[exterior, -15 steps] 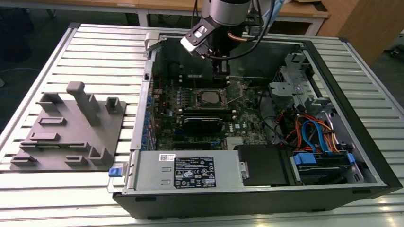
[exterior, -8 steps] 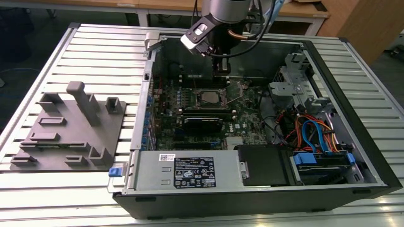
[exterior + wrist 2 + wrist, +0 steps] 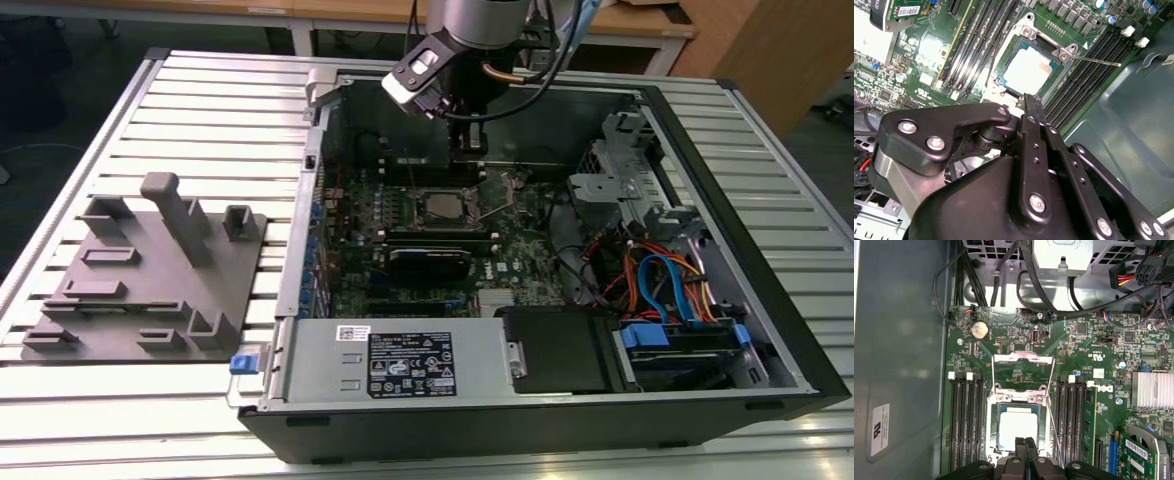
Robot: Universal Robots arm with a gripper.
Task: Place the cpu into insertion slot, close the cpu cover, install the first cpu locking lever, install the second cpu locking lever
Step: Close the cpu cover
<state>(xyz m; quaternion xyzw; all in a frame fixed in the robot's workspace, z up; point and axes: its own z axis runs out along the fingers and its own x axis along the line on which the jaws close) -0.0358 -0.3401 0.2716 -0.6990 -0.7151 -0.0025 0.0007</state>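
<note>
One step down I reckon: cpu seated, cpu cover flipped open (closing it's in hand), pincer pinched narrow, empty; cover wants a gentle push down

Pale silver cpu, green motherboard

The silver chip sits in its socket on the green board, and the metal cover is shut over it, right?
Not quite: the cpu is seated, but the cpu cover is open, swung back off it, as the first wrist view shows.
</note>
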